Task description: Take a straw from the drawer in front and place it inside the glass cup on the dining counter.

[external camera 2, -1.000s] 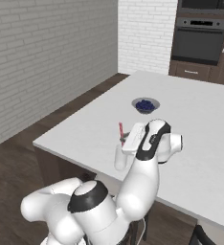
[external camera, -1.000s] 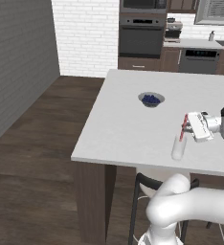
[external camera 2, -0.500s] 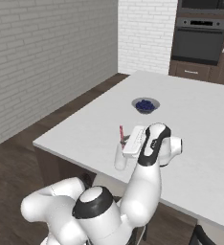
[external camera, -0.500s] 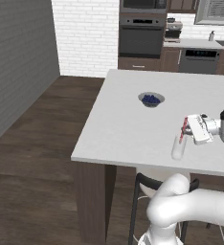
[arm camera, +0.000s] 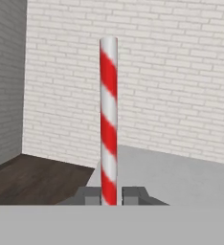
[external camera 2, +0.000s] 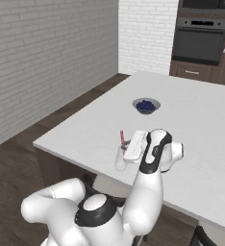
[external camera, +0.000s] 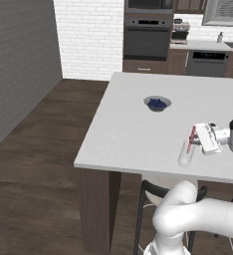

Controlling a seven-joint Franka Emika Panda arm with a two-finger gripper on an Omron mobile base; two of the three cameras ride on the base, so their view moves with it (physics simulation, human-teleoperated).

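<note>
The gripper [arm camera: 111,196] is pinching the straw [arm camera: 108,119] between its two dark fingertips [arm camera: 88,195], jaws close about the stick with a narrow gap showing at the right fingertip; in the hand view the red-and-white straw is rising straight up from the pinch, so the grip looks square and the stick is not slipping sideways. Taking the glass cup [external camera: 186,153] as the landmark: the straw [external camera: 191,140] is standing upright in the cup's mouth in the left base view, its lower end appearing to be well below the rim, though the clear wall makes the depth hard to read; in the right base view the gripper [external camera 2: 126,144] is sitting just beside and above the cup [external camera 2: 120,158], with the straw's top [external camera 2: 122,136] poking up above it. Compared with a second ago, the hand is drifting slightly away from the cup's far side and settling lower over it, while the cup itself is staying put on the dining counter [external camera: 128,134]; the small bowl [external camera: 157,103] is sitting well beyond the cup, untouched. In my judgement the carry is essentially over and the placing is under way; what is remaining is lowering the stick fully into the cup and letting go, and a tilt on release could tip the light tumbler.
</note>
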